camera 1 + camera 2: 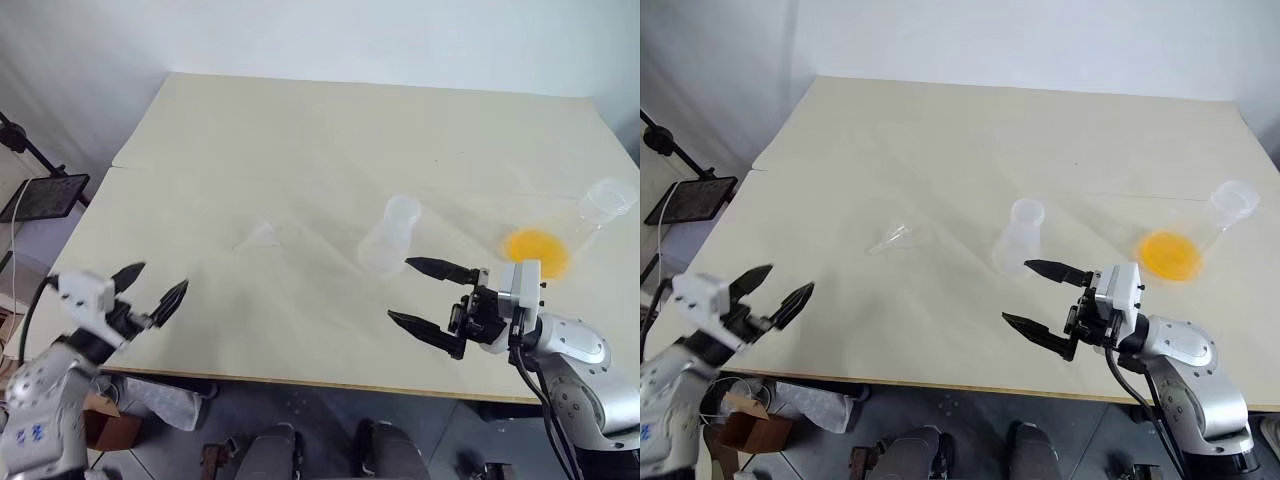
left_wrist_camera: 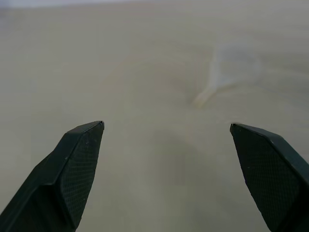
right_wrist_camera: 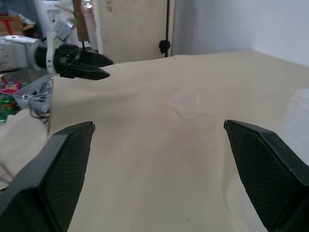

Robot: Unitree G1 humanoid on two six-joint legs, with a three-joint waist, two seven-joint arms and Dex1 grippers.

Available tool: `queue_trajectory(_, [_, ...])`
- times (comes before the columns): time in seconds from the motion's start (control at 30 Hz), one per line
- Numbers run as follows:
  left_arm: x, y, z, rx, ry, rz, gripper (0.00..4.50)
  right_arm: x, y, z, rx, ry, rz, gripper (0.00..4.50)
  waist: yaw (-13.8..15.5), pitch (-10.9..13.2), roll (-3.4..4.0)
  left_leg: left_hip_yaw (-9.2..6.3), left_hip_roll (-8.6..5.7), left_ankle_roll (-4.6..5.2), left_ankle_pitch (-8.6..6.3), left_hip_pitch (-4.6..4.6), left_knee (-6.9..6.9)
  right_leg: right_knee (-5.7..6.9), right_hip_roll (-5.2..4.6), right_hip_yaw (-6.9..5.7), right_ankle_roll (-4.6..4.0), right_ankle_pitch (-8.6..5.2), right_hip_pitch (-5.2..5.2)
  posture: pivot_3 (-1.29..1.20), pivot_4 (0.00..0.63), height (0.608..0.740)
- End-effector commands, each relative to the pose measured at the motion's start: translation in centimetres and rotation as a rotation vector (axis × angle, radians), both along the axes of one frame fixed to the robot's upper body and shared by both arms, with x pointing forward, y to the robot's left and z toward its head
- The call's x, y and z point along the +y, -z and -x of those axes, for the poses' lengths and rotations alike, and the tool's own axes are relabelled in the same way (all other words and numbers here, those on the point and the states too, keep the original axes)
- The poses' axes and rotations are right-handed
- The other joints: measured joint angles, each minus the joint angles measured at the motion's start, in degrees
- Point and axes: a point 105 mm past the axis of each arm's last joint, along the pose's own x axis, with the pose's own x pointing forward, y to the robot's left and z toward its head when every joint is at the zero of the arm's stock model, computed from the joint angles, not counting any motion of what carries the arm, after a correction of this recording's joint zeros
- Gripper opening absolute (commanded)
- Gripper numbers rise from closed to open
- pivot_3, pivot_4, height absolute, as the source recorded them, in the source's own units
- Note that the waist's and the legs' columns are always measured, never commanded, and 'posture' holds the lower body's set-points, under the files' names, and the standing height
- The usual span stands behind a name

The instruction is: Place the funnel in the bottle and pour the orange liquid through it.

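Note:
The funnel (image 1: 262, 235), clear and very faint, lies on its side on the beige table (image 1: 300, 130) left of centre. To its right stands the small clear bottle (image 1: 390, 235). The orange liquid (image 1: 537, 252) pools in a larger clear flask (image 1: 605, 200) at the right. My left gripper (image 1: 160, 280) hovers open and empty near the table's front left edge, with the funnel (image 2: 231, 72) ahead of it. Just in front of the bottle, my right gripper (image 1: 401, 290) is open and empty, pointing left across the table. The right wrist view also catches the left gripper (image 3: 91, 67).
A black stand with a dark tray (image 1: 45, 195) is off the table's left side. The table's front edge (image 1: 300, 380) runs just below both grippers. A cardboard box (image 1: 105, 420) sits on the floor under the front left corner.

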Motion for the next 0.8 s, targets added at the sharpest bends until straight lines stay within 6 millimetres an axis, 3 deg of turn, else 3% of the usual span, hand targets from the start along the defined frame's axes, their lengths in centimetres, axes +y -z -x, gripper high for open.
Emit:
queue_trajectory(0.03, [0.7, -1.2, 2.0, -0.044, -0.035, -0.016, 4.45, 0.0, -0.4, 0.1, -0.015, -0.032, -0.006, 4.5, 0.0, 0.0, 0.0, 0.0, 0.01, 0.0, -0.01, -0.01, 0.0, -0.02, 0.0, -0.01, -0.02, -0.01, 0.0, 0.0, 0.15, 0.74])
queue_trajectory(0.2, [-0.4, -0.9, 3.1, -0.006, 0.007, 0.017, 4.45, -0.2, -0.3, -0.2, -0.018, -0.034, -0.006, 4.5, 0.04, 0.0, 0.0, 0.0, 0.01, 0.0, -0.04, 0.01, 0.0, -0.22, -0.11, -0.03, -0.05, -0.03, 0.02, 0.0, 0.15, 0.74])
queue_trajectory(0.33, [-2.1, -1.5, 2.0, -0.019, 0.043, 0.057, 4.45, -0.4, -0.2, -0.5, -0.022, -0.013, -0.009, 4.5, -0.05, 0.0, 0.03, 0.04, 0.01, -0.02, -0.06, 0.01, -0.02, -0.2, -0.11, -0.03, -0.08, -0.04, -0.01, 0.0, 0.15, 0.74])
queue_trajectory(0.4, [-3.4, -2.0, 0.6, -0.01, 0.067, 0.063, 4.45, -0.6, -0.2, -0.6, -0.027, 0.0, -0.007, 4.5, 0.1, 0.0, 0.04, 0.04, 0.01, -0.02, -0.06, 0.01, -0.02, -0.16, -0.11, -0.04, -0.08, -0.04, -0.01, 0.0, 0.15, 0.74])
queue_trajectory(0.53, [-6.0, -3.9, -4.2, -0.006, 0.023, 0.115, 4.45, -1.0, 0.0, -0.5, -0.029, 0.04, -0.009, 4.5, 0.59, -0.02, 0.0, -0.12, -0.06, 0.04, -0.02, -0.02, 0.06, 0.1, -0.08, -0.07, -0.07, -0.04, 0.04, 0.0, 0.15, 0.74])
queue_trajectory(0.63, [-7.4, -4.7, -6.2, 0.018, 0.023, 0.108, 4.45, -1.0, 0.3, -0.2, -0.023, 0.05, -0.009, 4.5, -0.01, -0.04, 0.03, -0.08, -0.14, 0.02, -0.04, 0.02, 0.01, 0.28, 0.24, -0.01, -0.04, -0.02, -0.04, 0.0, 0.15, 0.74])
queue_trajectory(0.8, [-10.5, -5.1, -7.6, 0.072, 0.103, 0.101, 4.45, -0.9, 0.5, 0.2, -0.015, 0.068, -0.017, 4.5, -0.33, -0.04, 0.02, 0.2, -0.1, 0.0, -0.05, -0.03, -0.18, 0.38, 0.39, 0.0, -0.05, -0.03, -0.37, 0.0, 0.15, 0.74])
